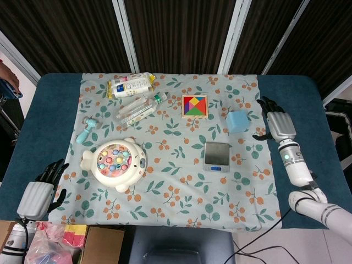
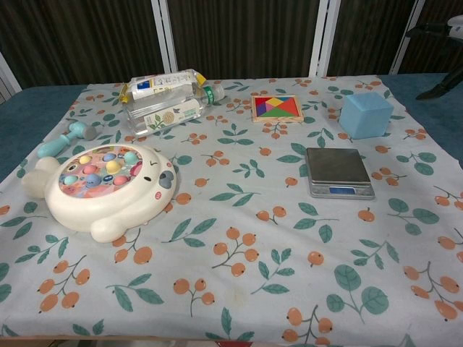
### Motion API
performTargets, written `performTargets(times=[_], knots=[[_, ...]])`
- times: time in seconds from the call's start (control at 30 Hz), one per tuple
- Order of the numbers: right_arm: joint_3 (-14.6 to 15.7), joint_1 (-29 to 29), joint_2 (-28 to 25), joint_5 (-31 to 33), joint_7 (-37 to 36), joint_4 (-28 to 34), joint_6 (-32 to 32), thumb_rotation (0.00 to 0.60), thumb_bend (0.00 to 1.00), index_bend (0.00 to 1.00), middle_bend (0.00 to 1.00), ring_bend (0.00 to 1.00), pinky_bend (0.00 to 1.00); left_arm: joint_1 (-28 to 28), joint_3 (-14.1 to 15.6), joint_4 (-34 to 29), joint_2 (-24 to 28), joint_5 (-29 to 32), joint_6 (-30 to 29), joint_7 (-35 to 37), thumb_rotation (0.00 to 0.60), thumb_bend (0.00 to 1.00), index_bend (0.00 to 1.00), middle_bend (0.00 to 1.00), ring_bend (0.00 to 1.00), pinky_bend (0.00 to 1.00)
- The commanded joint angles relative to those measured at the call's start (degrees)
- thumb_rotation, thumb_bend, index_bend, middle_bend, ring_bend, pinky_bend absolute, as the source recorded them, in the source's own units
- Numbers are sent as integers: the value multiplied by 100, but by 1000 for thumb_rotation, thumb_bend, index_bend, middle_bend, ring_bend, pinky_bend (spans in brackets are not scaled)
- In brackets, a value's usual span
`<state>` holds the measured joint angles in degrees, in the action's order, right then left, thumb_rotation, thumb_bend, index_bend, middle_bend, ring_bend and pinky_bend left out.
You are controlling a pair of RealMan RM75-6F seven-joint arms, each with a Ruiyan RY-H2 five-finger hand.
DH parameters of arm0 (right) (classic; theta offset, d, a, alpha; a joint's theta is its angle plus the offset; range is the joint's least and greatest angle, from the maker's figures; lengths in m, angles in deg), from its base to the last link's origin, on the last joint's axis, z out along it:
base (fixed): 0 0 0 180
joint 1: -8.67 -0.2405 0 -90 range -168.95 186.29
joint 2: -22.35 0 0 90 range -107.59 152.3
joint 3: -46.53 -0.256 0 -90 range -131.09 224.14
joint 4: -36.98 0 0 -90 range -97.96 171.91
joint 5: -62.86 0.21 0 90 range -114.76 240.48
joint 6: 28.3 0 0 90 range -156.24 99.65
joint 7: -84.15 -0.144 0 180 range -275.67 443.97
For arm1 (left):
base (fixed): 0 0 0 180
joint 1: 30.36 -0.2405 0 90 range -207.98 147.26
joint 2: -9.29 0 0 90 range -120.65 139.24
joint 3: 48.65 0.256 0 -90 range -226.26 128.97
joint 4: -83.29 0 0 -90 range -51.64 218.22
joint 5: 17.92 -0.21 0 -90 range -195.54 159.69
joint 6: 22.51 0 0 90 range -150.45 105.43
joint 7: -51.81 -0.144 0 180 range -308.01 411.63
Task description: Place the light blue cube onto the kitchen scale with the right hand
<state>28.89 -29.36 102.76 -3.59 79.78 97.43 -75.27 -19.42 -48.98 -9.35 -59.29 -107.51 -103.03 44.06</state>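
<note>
The light blue cube (image 1: pixel 237 120) (image 2: pixel 366 115) sits on the floral cloth at the right, just behind the kitchen scale (image 1: pixel 216 157) (image 2: pixel 338 173), whose steel platform is bare. My right hand (image 1: pixel 278 124) hovers a short way to the right of the cube, fingers spread and holding nothing; in the chest view only its fingertips (image 2: pixel 441 32) show at the top right corner. My left hand (image 1: pixel 38 192) hovers at the table's front left corner, empty with fingers apart.
A white fishing-game toy (image 1: pixel 114 162) lies at the front left. Behind it are a small blue toy hammer (image 1: pixel 87 130), a clear bottle (image 1: pixel 137 110) and a packaged tube (image 1: pixel 130 85). A tangram puzzle (image 1: pixel 194 106) sits left of the cube.
</note>
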Motion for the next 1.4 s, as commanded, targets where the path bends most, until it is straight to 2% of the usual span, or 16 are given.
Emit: performTargets(times=[0.03,0.27,0.9,1.2,1.3,1.4], knots=[[-32,-260,364,116,-142,-514,320,600,132,113,101,74,280,16,-16,29,2,74,61,38,600,472,108,24,79,379],[10,-601,957,109,-375,-1573,703,600,132,117,104,75,280,19,-40,106,-1,205,130,106,600,473,112,24,79,380],[357,-1367,2158,-682,-2084,-3784,1523,600,132,170,151,115,291,102,-138,398,-104,596,430,280,600,472,126,24,79,384],[528,-1513,2578,-912,-2469,-4479,1657,600,132,230,231,196,367,97,-120,553,-146,631,477,442,600,472,128,24,79,385],[528,-1551,2683,-918,-2529,-4667,1706,600,132,270,257,247,408,103,-120,596,-152,644,502,498,600,472,129,25,79,386],[511,-1576,2778,-909,-2570,-4824,1711,600,132,352,320,317,469,104,-131,634,-160,674,515,541,600,472,129,26,79,386]])
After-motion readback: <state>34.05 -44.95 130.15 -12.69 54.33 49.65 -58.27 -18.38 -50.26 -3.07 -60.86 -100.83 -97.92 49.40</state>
